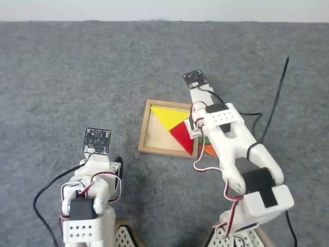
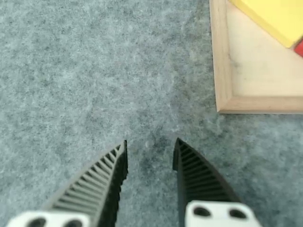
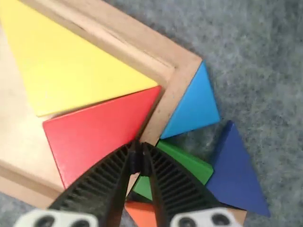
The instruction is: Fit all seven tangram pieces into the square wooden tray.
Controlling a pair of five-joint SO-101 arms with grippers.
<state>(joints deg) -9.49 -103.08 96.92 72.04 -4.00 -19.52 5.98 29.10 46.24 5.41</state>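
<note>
The square wooden tray (image 1: pixel 146 135) lies mid-table with a large yellow triangle (image 1: pixel 167 116) and a red triangle (image 1: pixel 182 136) inside it. In the right wrist view the yellow triangle (image 3: pixel 71 66) and red triangle (image 3: pixel 99 132) sit against the tray rim (image 3: pixel 163 64). Outside that rim lie a light blue triangle (image 3: pixel 194 106), a dark blue triangle (image 3: pixel 234 170), a green piece (image 3: pixel 182 163) and an orange piece (image 3: pixel 142 213). My right gripper (image 3: pixel 137 147) is shut, its tips over the rim by the red triangle's edge. My left gripper (image 2: pixel 150 144) stands open over bare carpet, short of the tray's corner (image 2: pixel 222 71).
Grey carpet covers the table all around. The left arm (image 1: pixel 92 180) sits at the near left, the right arm (image 1: pixel 231 149) reaches over the tray's right side and hides several loose pieces in the high view. A black cable (image 1: pixel 275 103) runs at the right.
</note>
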